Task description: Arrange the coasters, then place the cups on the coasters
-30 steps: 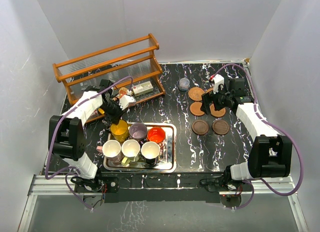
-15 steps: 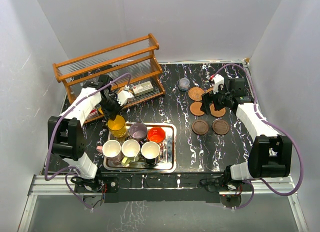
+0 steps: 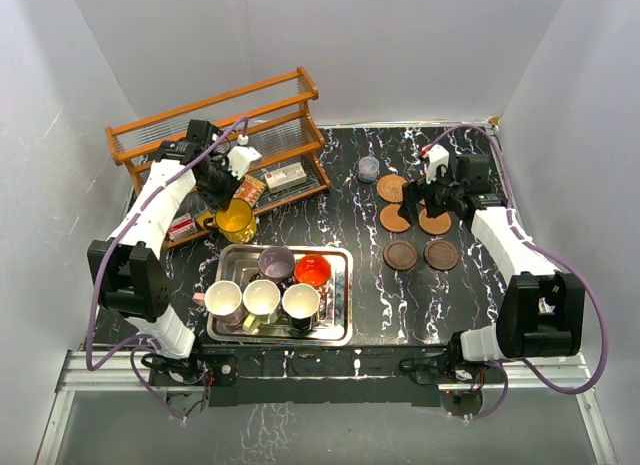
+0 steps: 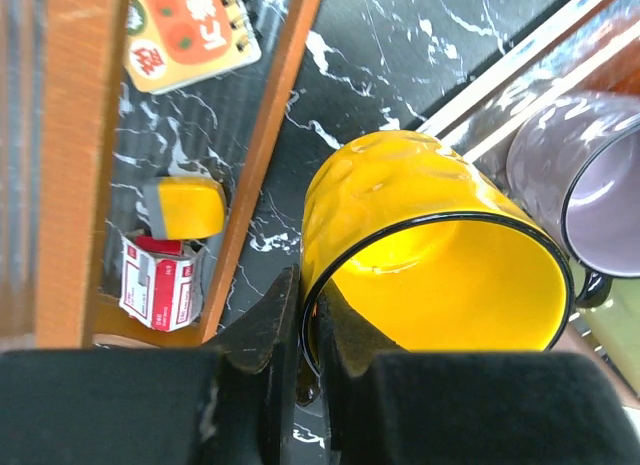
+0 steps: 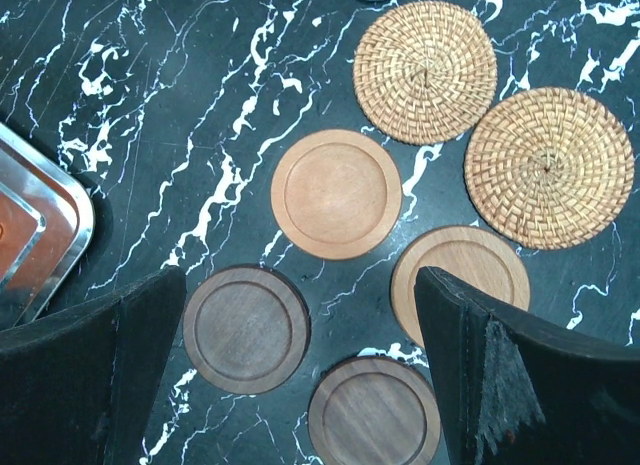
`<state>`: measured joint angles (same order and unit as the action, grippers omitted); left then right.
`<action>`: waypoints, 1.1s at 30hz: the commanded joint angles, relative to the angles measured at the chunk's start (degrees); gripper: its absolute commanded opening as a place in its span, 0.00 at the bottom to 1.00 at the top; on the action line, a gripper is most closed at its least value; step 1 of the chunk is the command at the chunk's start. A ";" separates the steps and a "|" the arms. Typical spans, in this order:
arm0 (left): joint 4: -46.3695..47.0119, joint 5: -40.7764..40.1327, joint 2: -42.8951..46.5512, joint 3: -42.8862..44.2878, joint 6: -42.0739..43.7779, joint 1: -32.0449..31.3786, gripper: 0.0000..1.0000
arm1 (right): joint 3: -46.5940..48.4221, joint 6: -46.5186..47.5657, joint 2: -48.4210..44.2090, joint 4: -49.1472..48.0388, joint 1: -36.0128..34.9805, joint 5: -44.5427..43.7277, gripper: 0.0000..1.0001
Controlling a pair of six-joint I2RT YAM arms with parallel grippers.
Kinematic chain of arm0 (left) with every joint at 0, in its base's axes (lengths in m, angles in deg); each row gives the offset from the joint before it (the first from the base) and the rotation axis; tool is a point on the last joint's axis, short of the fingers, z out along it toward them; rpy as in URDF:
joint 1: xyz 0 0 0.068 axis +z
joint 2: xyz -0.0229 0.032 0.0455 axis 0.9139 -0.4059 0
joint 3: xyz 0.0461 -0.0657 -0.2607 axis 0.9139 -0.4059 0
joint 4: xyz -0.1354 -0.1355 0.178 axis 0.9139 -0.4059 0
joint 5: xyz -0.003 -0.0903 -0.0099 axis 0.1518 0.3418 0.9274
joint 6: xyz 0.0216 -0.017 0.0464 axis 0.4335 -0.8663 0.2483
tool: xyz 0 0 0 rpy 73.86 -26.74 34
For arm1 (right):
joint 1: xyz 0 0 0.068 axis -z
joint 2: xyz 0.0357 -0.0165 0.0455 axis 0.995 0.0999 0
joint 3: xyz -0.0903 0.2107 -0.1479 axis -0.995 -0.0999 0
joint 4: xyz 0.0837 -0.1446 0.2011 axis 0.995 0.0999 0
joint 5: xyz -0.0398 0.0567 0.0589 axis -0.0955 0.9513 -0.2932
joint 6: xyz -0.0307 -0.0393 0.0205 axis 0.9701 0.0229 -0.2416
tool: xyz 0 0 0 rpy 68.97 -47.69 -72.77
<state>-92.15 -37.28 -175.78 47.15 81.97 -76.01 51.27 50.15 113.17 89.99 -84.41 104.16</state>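
My left tool (image 4: 308, 320) clamps the yellow mug (image 4: 430, 255) by its rim; my right tool (image 5: 300, 280) gapes wide.
Mug held tilted between wooden rack (image 3: 215, 125) and tray (image 3: 346, 285) edge, little room either side; glossy, dimpled, black-rimmed. Coasters (image 5: 336, 193) lie on open tabletop (image 3: 350, 210).

The tabletop (image 5: 150, 105) is black with white marble veins. In the right wrist view, the woven coasters (image 5: 425, 72) upper right are straw-tan, the smooth coasters (image 5: 336, 193) mid-frame orange-brown, the bottom coasters (image 5: 246, 328) dark brown. The yellow mug (image 4: 430, 255) has a black rim.
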 commanded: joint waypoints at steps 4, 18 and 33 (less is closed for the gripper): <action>1.76 0.33 -0.24 10.46 -8.89 -3.58 0.00 | 3.73 -1.13 -1.73 -5.59 -4.69 -3.33 0.98; 15.44 -9.12 -9.74 23.14 -14.81 -22.14 0.00 | 14.38 -6.91 -0.20 -6.00 -8.55 -2.45 0.98; 25.18 -14.53 -22.64 33.48 -30.52 -29.23 0.00 | 19.08 -16.73 -1.82 -3.76 -9.23 -5.69 0.93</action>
<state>-73.27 -49.81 -200.57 77.25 57.34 -103.02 67.10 37.21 113.20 87.39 -93.17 100.12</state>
